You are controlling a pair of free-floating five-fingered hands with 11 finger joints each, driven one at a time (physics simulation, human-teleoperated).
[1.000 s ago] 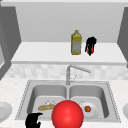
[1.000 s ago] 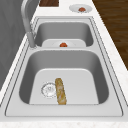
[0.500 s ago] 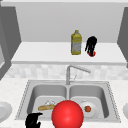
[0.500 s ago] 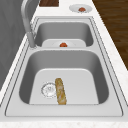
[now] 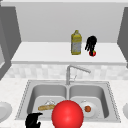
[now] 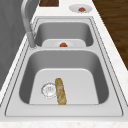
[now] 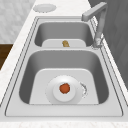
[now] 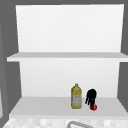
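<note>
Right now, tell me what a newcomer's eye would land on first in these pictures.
First the big red ball at the sink's front edge, with the left hand beside it. Next the right hand up on the shelf, fingers hanging over a small red tomato next to the yellow oil bottle. Below, a bread loaf lies in the left basin and a plate in the right.
</note>
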